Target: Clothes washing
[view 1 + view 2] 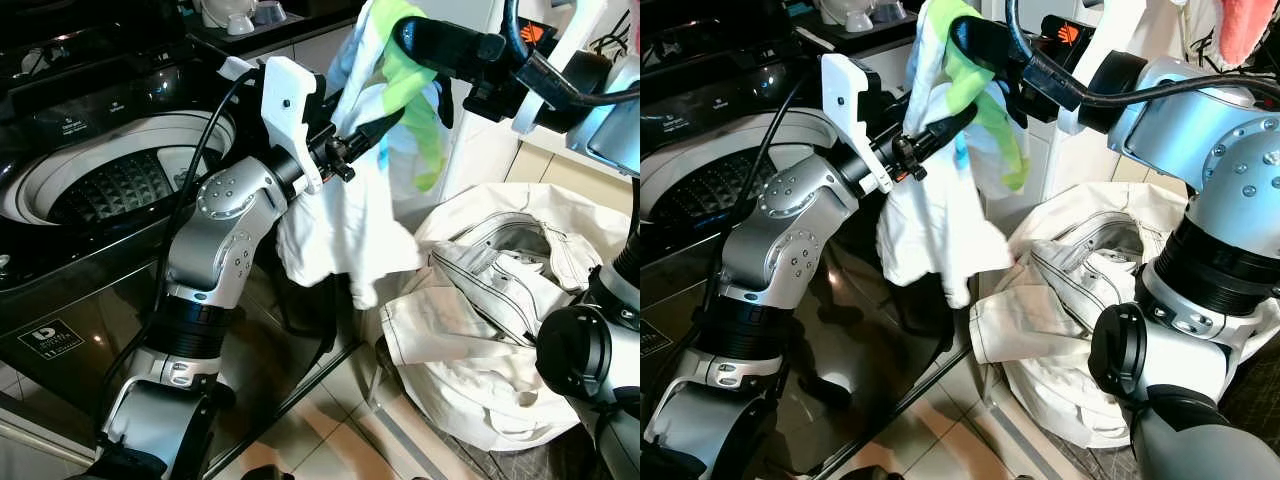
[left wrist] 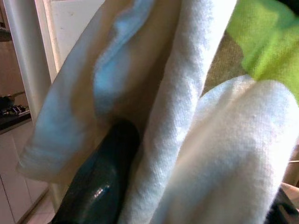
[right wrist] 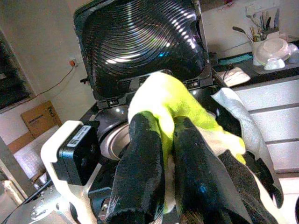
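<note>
The white garment (image 2: 219, 154) hides part of the left gripper's fingers (image 2: 100, 186).

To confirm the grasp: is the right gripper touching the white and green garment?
Touching. In the right wrist view, the right gripper pinches the garment between its fingers.

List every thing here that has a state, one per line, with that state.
Washing machine: lid raised, drum open.
White and green garment: held up in the air, hanging beside the machine.
Laundry bag: open, on the floor, white clothes inside.
Left hand: open around the garment.
Right hand: shut on the garment's green part.
</note>
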{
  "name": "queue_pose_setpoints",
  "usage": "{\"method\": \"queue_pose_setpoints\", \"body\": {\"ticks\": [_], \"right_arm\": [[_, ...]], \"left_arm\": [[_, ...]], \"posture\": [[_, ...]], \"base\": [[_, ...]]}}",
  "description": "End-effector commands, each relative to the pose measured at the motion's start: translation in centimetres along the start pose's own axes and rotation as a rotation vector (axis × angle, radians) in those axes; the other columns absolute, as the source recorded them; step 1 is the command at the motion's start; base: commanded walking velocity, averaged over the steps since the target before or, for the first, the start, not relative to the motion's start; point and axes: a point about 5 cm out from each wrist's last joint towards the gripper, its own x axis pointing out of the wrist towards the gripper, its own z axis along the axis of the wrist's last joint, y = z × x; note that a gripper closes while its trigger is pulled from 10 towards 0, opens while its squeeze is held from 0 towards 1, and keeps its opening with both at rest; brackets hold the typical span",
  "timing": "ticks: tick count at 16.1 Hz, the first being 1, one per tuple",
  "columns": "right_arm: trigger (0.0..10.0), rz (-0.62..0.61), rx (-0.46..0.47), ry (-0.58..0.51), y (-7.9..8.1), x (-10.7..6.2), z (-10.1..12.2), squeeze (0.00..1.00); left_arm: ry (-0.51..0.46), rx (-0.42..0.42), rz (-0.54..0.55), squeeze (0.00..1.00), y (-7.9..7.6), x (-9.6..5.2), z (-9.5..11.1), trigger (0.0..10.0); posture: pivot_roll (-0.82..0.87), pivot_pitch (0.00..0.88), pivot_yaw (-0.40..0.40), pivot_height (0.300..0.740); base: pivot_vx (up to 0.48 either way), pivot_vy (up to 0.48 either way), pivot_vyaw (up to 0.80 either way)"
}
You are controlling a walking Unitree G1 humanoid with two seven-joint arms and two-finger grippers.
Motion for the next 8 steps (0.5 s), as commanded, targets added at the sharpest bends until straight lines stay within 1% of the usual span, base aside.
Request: {"method": "queue_pose_setpoints", "body": {"ticks": [1,6,7,8], "right_arm": [[0.0,0.011,-0.008,0.005,0.4,-0.1,-0.2,0.00],[0.0,0.005,-0.020,0.013,0.6,-0.4,-0.8,0.00],[0.8,0.016,-0.044,0.030,0.7,-0.5,-1.1,0.00],[10.0,0.005,-0.056,0.055,0.7,-0.5,-1.4,1.00]], "left_arm": [[-0.015,0.016,0.018,0.00,0.6,0.0,0.8,0.0],[-0.024,0.024,0.038,0.00,1.0,-0.1,1.1,0.0],[-0.019,0.027,0.051,0.00,1.2,-0.1,1.1,0.0],[-0.017,0.035,0.066,0.00,1.4,-0.1,1.2,0.0]], "posture": [[-0.08,0.000,0.080,0.740],[-0.09,0.000,0.086,0.740],[-0.09,0.000,0.086,0.740],[-0.09,0.000,0.087,0.740]], "base": [[0.000,0.000,0.00],[0.000,0.000,0.00],[0.000,0.000,0.00],[0.000,0.000,0.00]]}}
